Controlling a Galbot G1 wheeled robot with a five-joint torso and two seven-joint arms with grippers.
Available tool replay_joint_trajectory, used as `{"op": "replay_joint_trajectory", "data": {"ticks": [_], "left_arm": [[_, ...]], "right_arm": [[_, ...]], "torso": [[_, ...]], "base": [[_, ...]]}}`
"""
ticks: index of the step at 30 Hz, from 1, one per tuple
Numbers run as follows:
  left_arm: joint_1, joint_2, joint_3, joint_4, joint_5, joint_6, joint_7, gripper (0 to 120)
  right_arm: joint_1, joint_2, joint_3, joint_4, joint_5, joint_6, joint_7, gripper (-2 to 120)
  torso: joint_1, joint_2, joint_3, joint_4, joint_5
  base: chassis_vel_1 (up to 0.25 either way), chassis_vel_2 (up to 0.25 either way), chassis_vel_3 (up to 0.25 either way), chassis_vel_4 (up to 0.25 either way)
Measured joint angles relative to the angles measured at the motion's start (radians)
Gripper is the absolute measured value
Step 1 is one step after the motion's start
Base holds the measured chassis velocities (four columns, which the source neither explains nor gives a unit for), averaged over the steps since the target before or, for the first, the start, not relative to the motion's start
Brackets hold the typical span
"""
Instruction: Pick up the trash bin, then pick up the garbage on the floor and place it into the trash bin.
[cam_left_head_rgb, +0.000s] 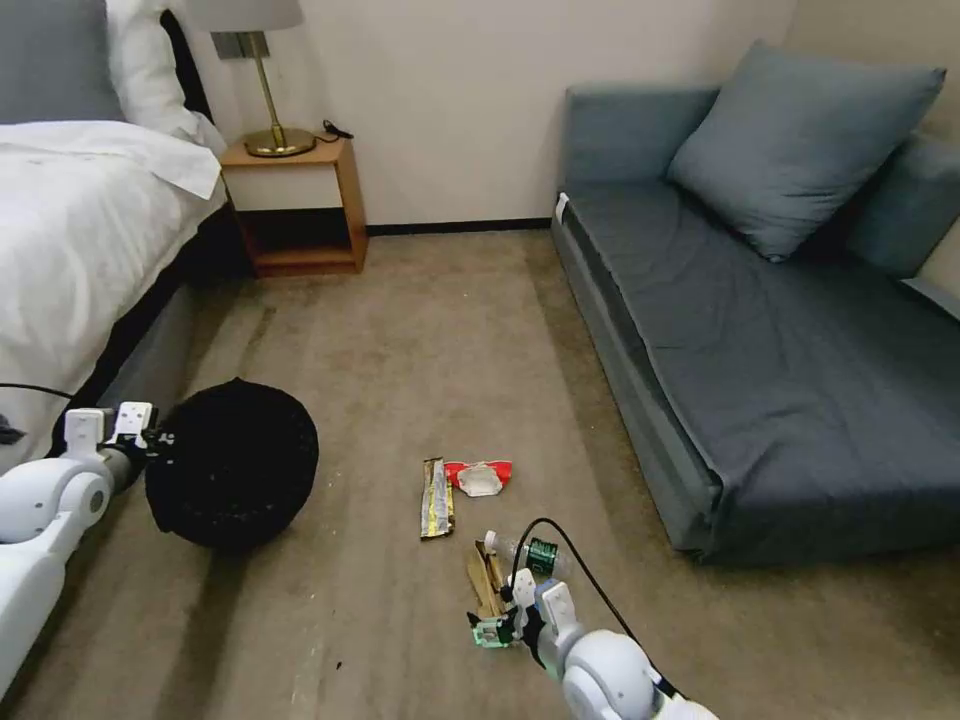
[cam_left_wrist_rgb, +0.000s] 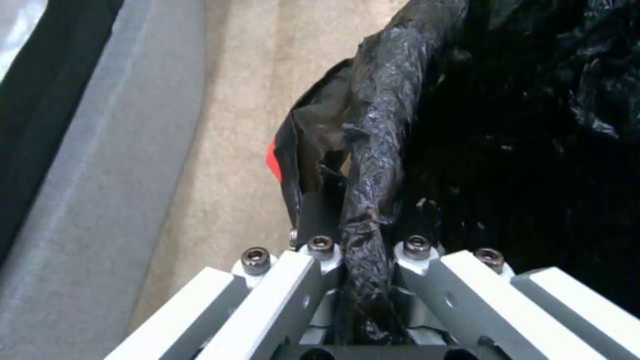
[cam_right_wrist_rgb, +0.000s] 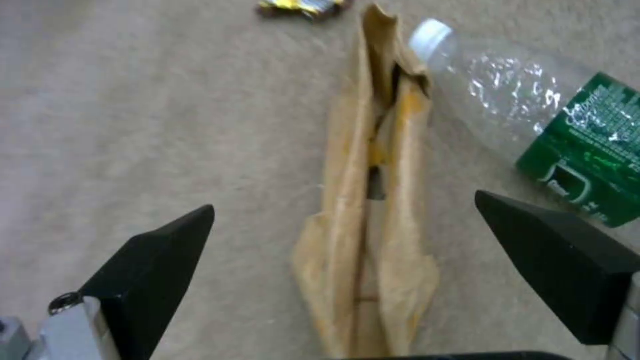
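The trash bin (cam_left_head_rgb: 232, 462), lined with a glossy black bag, hangs tilted just above the carpet at my left. My left gripper (cam_left_head_rgb: 158, 438) is shut on its rim; the left wrist view shows the fingers (cam_left_wrist_rgb: 313, 260) clamped on the crumpled black bag rim (cam_left_wrist_rgb: 377, 150). The garbage lies on the carpet: a red-white wrapper (cam_left_head_rgb: 480, 477), a long dark-gold wrapper (cam_left_head_rgb: 436, 497), a clear bottle (cam_left_head_rgb: 527, 552) with a green label, and a brown paper bag (cam_left_head_rgb: 486, 580). My right gripper (cam_left_head_rgb: 503, 612) hovers open low over the paper bag (cam_right_wrist_rgb: 373, 210), its black fingertips (cam_right_wrist_rgb: 167, 250) straddling it, with the bottle (cam_right_wrist_rgb: 533, 115) beside.
A bed (cam_left_head_rgb: 70, 230) stands along the left, close behind the bin. A wooden nightstand (cam_left_head_rgb: 300, 205) with a lamp is at the back wall. A grey-blue sofa (cam_left_head_rgb: 760, 330) with a cushion runs along the right. Open carpet lies between them.
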Motion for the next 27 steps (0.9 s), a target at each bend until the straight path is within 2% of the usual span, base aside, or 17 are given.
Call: {"op": "replay_joint_trajectory", "data": {"ticks": [5, 8, 13, 14, 17, 18, 22, 23, 27], "left_arm": [[0.009, 0.0, -0.003, -0.01, 0.001, 0.003, 0.001, 4], [0.04, 0.0, -0.022, -0.042, 0.001, 0.012, 0.001, 4], [0.134, -0.009, -0.099, -0.096, 0.001, 0.021, 0.003, 4], [0.134, -0.009, -0.099, -0.096, 0.001, 0.021, 0.003, 4], [0.197, -0.015, -0.164, -0.141, 0.001, 0.022, 0.005, 4], [0.197, -0.015, -0.164, -0.141, 0.001, 0.022, 0.005, 4], [0.258, -0.036, -0.23, -0.214, -0.002, 0.035, 0.006, 4], [0.258, -0.036, -0.23, -0.214, -0.002, 0.035, 0.006, 4], [0.303, -0.06, -0.267, -0.244, 0.001, 0.038, 0.006, 4]], "right_arm": [[0.029, 0.021, -0.007, -0.063, -0.027, 0.004, 0.004, 100], [0.04, 0.038, -0.009, -0.097, -0.023, -0.008, 0.012, 93], [0.047, 0.059, -0.001, -0.129, -0.001, -0.011, 0.015, 70], [0.047, 0.059, -0.001, -0.129, -0.001, -0.011, 0.015, 70], [0.047, 0.066, 0.002, -0.135, 0.001, -0.004, 0.012, 56], [0.047, 0.066, 0.002, -0.135, 0.001, -0.004, 0.012, 56], [0.047, 0.079, 0.006, -0.148, 0.001, 0.002, 0.009, 37], [0.047, 0.079, 0.006, -0.148, 0.001, 0.002, 0.009, 37], [0.042, 0.083, 0.01, -0.156, -0.006, 0.011, 0.003, 19]], "torso": [[0.0, 0.0, 0.0, 0.0001, 0.0], [0.0, 0.0, 0.0, -0.0002, 0.0], [0.0, 0.0, 0.0, 0.0001, -0.0002], [0.0, 0.0, 0.0, 0.0001, -0.0002], [0.0, 0.0, 0.0, 0.0002, -0.0001], [0.0, 0.0, 0.0, 0.0002, -0.0001], [0.0, 0.0, 0.0, -0.0001, -0.0001], [0.0, 0.0, 0.0, -0.0001, -0.0001], [0.0, 0.0, 0.0, 0.0002, -0.0001]], "base": [[0.0, 0.0, 0.0, 0.0], [0.0, 0.0, 0.0, 0.0], [0.0, 0.0, 0.0, 0.0], [0.0, 0.0, 0.0, 0.0], [0.0, 0.0, 0.0, 0.0], [0.0, 0.0, 0.0, 0.0], [0.0, 0.0, 0.0, 0.0], [0.0, 0.0, 0.0, 0.0], [0.0, 0.0, 0.0, 0.0]]}}
